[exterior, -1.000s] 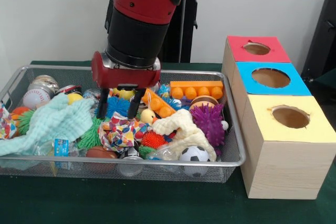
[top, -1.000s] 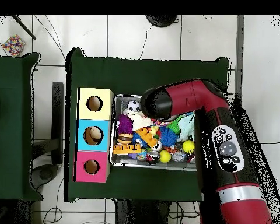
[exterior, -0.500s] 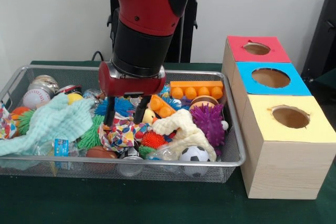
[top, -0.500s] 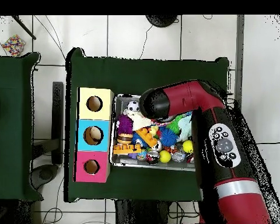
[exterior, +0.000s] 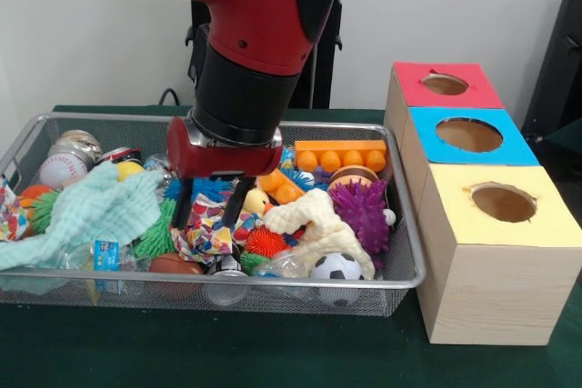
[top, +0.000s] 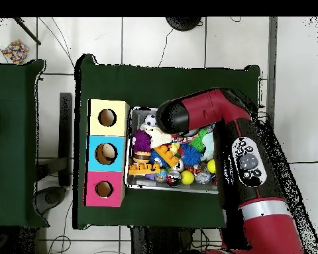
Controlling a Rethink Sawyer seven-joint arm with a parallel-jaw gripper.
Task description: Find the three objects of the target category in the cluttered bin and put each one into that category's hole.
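Note:
The wire mesh bin (exterior: 227, 280) holds many toys. A white cloth with multicoloured patches (exterior: 205, 233) lies crumpled near the bin's front middle. My gripper (exterior: 207, 213) is open, and its dark fingers (exterior: 181, 210) reach down on either side of that cloth's top, at or just above it. A second patterned cloth (exterior: 11, 215) shows at the bin's left edge. The yellow-topped box (exterior: 498, 252) stands right of the bin, and its round hole (exterior: 503, 202) is empty. In the overhead view the arm (top: 188, 114) hides the gripper, and the hole (top: 107, 118) shows beside the bin (top: 131, 180).
A mint-green cloth (exterior: 91, 211), a cream rope toy (exterior: 314, 220), a purple spiky ball (exterior: 361, 211), a small football (exterior: 336, 268) and an orange block (exterior: 341, 156) crowd the bin. The blue-topped box (exterior: 468, 135) and the red-topped box (exterior: 444, 85) stand behind the yellow one.
The gripper has come down a little onto the patterned cloth, still open. The arm's elbow has shifted only slightly in the overhead view.

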